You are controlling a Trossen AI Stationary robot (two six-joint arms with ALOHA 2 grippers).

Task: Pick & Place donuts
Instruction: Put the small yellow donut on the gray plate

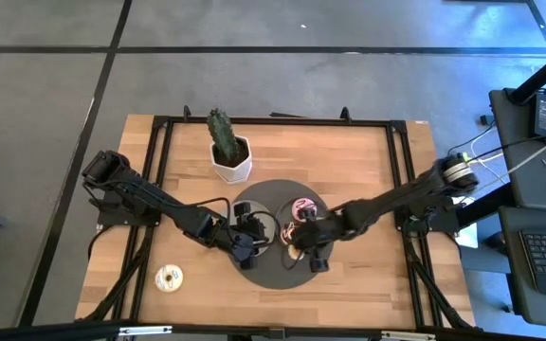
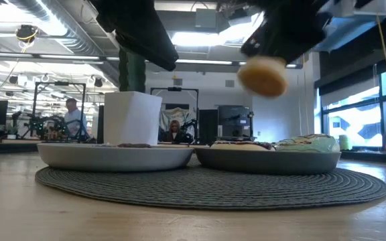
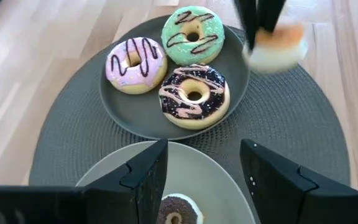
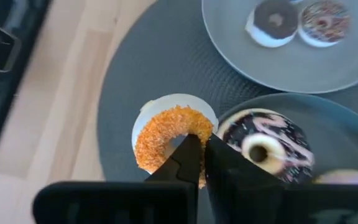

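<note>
Orange donut (image 4: 166, 137) hangs pinched in right gripper (image 4: 199, 144) above mat (image 4: 129, 81).

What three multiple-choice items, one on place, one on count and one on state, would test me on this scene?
1. Where is the orange donut?
A. in the right gripper
B. flat on a plate
C. beside the cactus

2. How many donuts lie on the plate with the pink donut?
A. one
B. three
C. five

3. The left gripper is:
A. shut on a donut
B. shut, empty
C. open

Answers:
1. A, its fingers pinch the ring.
2. B, pink, green and dark ones.
3. C, a wide gap shows between its fingers.
</note>
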